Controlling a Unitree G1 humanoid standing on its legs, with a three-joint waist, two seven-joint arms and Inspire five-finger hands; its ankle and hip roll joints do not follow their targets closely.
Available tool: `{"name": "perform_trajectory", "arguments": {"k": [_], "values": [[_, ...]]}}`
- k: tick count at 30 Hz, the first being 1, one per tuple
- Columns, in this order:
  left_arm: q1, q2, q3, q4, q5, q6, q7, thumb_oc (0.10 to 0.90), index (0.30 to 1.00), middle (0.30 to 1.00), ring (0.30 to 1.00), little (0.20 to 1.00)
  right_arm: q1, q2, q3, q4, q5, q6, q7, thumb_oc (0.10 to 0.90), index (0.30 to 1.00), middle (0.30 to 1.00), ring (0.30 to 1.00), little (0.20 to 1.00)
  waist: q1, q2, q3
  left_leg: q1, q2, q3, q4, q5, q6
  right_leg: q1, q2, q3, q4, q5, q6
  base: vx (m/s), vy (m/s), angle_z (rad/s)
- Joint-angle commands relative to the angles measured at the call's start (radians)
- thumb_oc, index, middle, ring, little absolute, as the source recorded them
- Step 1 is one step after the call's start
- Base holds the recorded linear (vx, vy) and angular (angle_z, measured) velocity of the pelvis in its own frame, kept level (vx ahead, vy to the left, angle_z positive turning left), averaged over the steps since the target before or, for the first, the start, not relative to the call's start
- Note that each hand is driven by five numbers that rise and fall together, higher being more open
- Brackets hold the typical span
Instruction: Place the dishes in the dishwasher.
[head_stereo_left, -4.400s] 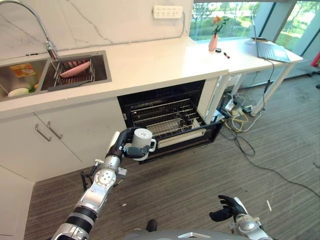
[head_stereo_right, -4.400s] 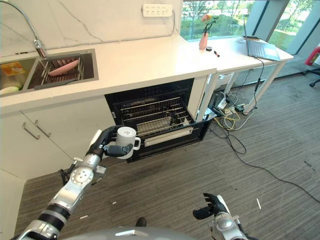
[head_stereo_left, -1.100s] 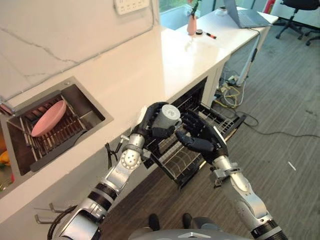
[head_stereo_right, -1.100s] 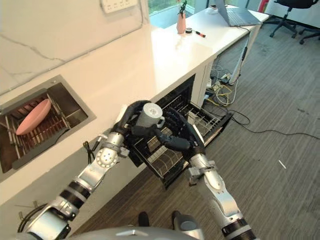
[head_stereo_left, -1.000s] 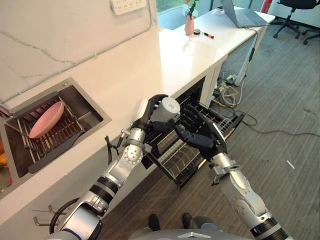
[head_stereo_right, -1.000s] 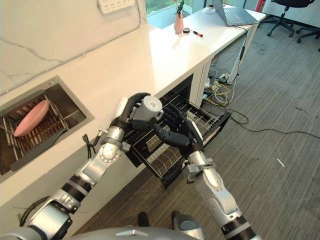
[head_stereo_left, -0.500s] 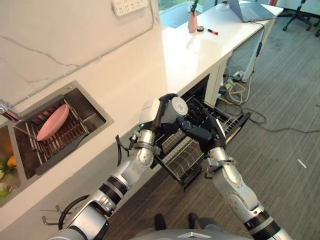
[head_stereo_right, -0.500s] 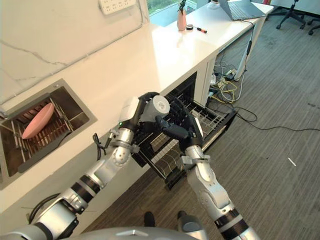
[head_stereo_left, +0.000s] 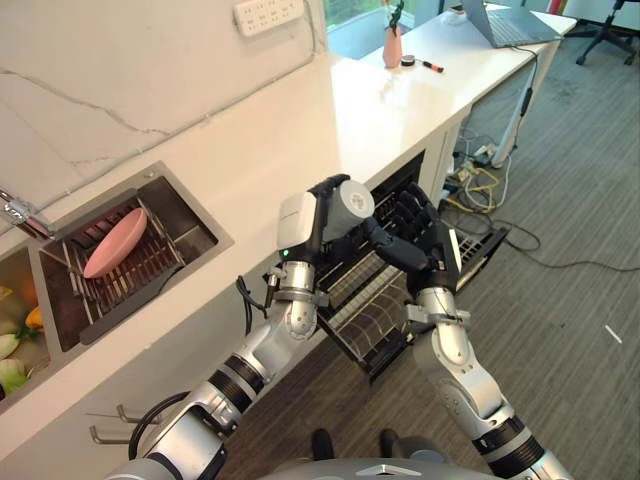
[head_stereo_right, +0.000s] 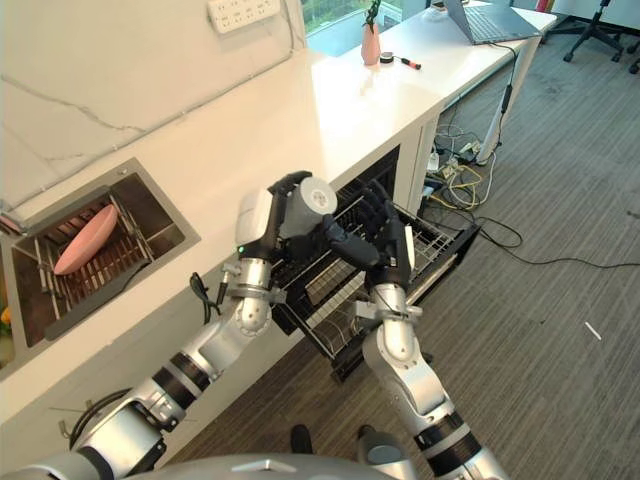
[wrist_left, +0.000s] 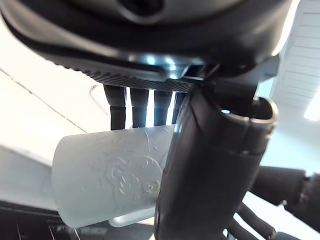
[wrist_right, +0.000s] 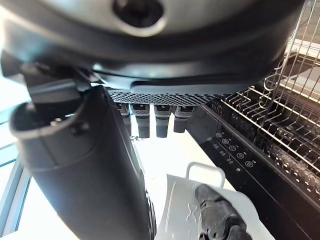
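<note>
Mug (head_stereo_left: 350, 207) raised since earlier, gripped by left robot hand (head_stereo_left: 322, 212); right robot hand (head_stereo_left: 412, 236) spread open, fingertips in view to the right of mug.

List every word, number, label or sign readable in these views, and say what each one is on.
No text reads clearly anywhere.
Mug in the left hand: raised ornament, no letters.
Dishwasher control strip: small round symbols, too small to read.
Wall socket strip: no legible marking.
Laptop and vase on the counter: too small to tell.
</note>
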Motion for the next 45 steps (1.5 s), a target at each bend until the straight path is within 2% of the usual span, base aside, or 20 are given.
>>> {"name": "perform_trajectory", "arguments": {"k": [1, 2, 5, 6, 14, 20, 22, 27, 29, 31, 39, 41, 42, 45], "values": [[-0.141, 0.078, 0.121, -0.025, 0.010, -0.026, 0.101, 0.400, 0.300, 0.300, 0.300, 0.300, -0.059, 0.087, -0.007, -0.066, 0.007, -0.101, 0.020, 0.800, 0.900, 0.900, 0.900, 0.900, 0.030, -0.102, -0.024, 0.131, -0.013, 0.002, 0.003, -0.150, -0.022, 0.101, -0.146, -0.008, -0.229, 0.112, 0.157, 0.00, 0.001, 0.05], [-0.125, 0.074, 0.124, -0.055, -0.027, -0.049, 0.074, 0.400, 0.300, 0.300, 0.300, 0.300, -0.049, 0.087, -0.001, -0.055, 0.067, -0.095, 0.044, 0.800, 0.900, 0.900, 0.900, 0.900, 0.033, -0.105, -0.024, 0.132, -0.014, 0.001, 0.003, -0.150, -0.022, 0.102, -0.147, -0.009, -0.229, 0.113, 0.156, 0.00, 0.000, 0.05], [-0.113, 0.072, 0.129, -0.083, -0.068, -0.074, 0.043, 0.400, 0.300, 0.300, 0.300, 0.300, -0.042, 0.075, 0.004, -0.040, 0.113, -0.083, 0.082, 0.800, 0.900, 0.900, 0.900, 0.900, 0.037, -0.108, -0.026, 0.132, -0.014, 0.000, 0.003, -0.151, -0.022, 0.104, -0.148, -0.010, -0.229, 0.113, 0.156, 0.00, -0.002, 0.05], [-0.099, 0.072, 0.134, -0.110, -0.105, -0.098, 0.011, 0.400, 0.300, 0.300, 0.300, 0.300, -0.042, 0.061, 0.009, -0.027, 0.155, -0.073, 0.129, 0.800, 0.900, 0.900, 0.900, 0.900, 0.041, -0.112, -0.028, 0.132, -0.014, -0.002, 0.003, -0.150, -0.023, 0.105, -0.149, -0.010, -0.229, 0.113, 0.156, 0.00, -0.005, 0.07], [-0.059, 0.066, 0.146, -0.159, -0.250, -0.174, -0.100, 0.400, 0.300, 0.300, 0.300, 0.300, -0.053, -0.003, -0.007, 0.008, 0.219, -0.052, 0.292, 0.800, 0.900, 0.900, 0.900, 0.900, 0.054, -0.124, -0.032, 0.133, -0.012, -0.007, 0.003, -0.150, -0.023, 0.110, -0.151, -0.017, -0.229, 0.107, 0.155, 0.00, -0.008, 0.04], [-0.046, 0.054, 0.148, -0.148, -0.353, -0.193, -0.165, 0.400, 0.300, 0.300, 0.300, 0.300, -0.050, -0.028, -0.020, 0.014, 0.301, -0.051, 0.386, 0.800, 0.900, 0.900, 0.900, 0.900, 0.059, -0.130, -0.037, 0.136, -0.011, -0.008, 0.003, -0.150, -0.024, 0.113, -0.151, -0.023, -0.229, 0.104, 0.155, 0.00, -0.010, 0.06], [-0.046, 0.054, 0.148, -0.147, -0.353, -0.193, -0.165, 0.400, 0.300, 0.300, 0.300, 0.300, -0.050, -0.028, -0.020, 0.014, 0.302, -0.051, 0.387, 0.800, 0.900, 0.900, 0.900, 0.900, 0.059, -0.130, -0.037, 0.136, -0.011, -0.008, 0.003, -0.150, -0.024, 0.113, -0.151, -0.023, -0.229, 0.104, 0.156, 0.00, -0.003, 0.02], [-0.082, 0.054, 0.132, -0.113, -0.388, -0.183, -0.213, 0.400, 0.300, 0.300, 0.300, 0.300, -0.085, -0.065, 0.007, -0.003, 0.451, -0.031, 0.463, 0.800, 0.900, 0.900, 0.900, 0.900, 0.060, -0.135, -0.041, 0.134, -0.008, -0.005, 0.003, -0.148, -0.028, 0.112, -0.152, -0.027, -0.229, 0.103, 0.157, -0.01, -0.009, 0.03], [-0.092, 0.054, 0.132, -0.109, -0.410, -0.185, -0.227, 0.400, 0.300, 0.300, 0.300, 0.300, -0.100, -0.088, 0.004, -0.007, 0.427, -0.020, 0.461, 0.800, 0.900, 0.900, 0.900, 0.900, 0.061, -0.136, -0.042, 0.133, -0.009, -0.004, 0.003, -0.147, -0.028, 0.111, -0.152, -0.027, -0.229, 0.102, 0.157, 0.00, 0.000, 0.00], [-0.101, 0.064, 0.137, -0.109, -0.423, -0.185, -0.243, 0.400, 0.300, 0.300, 0.300, 0.300, -0.106, -0.138, -0.021, -0.002, 0.324, 0.005, 0.445, 0.800, 0.900, 0.900, 0.900, 0.900, 0.060, -0.135, -0.045, 0.134, -0.008, -0.002, 0.003, -0.148, -0.028, 0.111, -0.153, -0.030, -0.229, 0.101, 0.158, 0.00, 0.000, 0.00], [-0.121, 0.077, 0.143, -0.118, -0.427, -0.187, -0.257, 0.400, 0.300, 0.300, 0.300, 0.300, -0.113, -0.163, -0.041, 0.008, 0.192, 0.028, 0.425, 0.800, 0.900, 0.900, 0.900, 0.900, 0.057, -0.130, -0.045, 0.141, -0.007, -0.004, 0.003, -0.151, -0.026, 0.117, -0.153, -0.027, -0.229, 0.099, 0.159, 0.00, 0.000, 0.00], [-0.116, 0.069, 0.155, -0.134, -0.493, -0.200, -0.265, 0.400, 0.300, 0.300, 0.300, 0.300, -0.118, -0.181, -0.060, 0.012, 0.040, 0.047, 0.390, 0.800, 0.900, 0.900, 0.900, 0.900, 0.057, -0.129, -0.044, 0.141, -0.008, -0.005, 0.003, -0.151, -0.024, 0.115, -0.153, -0.027, -0.229, 0.099, 0.159, 0.00, 0.000, 0.00], [-0.117, 0.069, 0.155, -0.134, -0.493, -0.200, -0.265, 0.400, 0.300, 0.300, 0.300, 0.300, -0.118, -0.181, -0.060, 0.012, 0.040, 0.048, 0.390, 0.800, 0.900, 0.900, 0.900, 0.900, 0.057, -0.129, -0.044, 0.141, -0.007, -0.005, 0.003, -0.151, -0.024, 0.115, -0.153, -0.027, -0.229, 0.099, 0.158, 0.00, 0.000, 0.00], [-0.128, 0.056, 0.160, -0.139, -0.552, -0.210, -0.265, 0.400, 0.300, 0.300, 0.300, 0.300, -0.118, -0.182, -0.070, 0.024, -0.069, 0.064, 0.357, 0.800, 0.900, 0.900, 0.900, 0.900, 0.054, -0.127, -0.044, 0.140, -0.009, -0.006, 0.003, -0.151, -0.023, 0.116, -0.153, -0.029, -0.229, 0.098, 0.158, 0.00, 0.000, 0.00]]}}
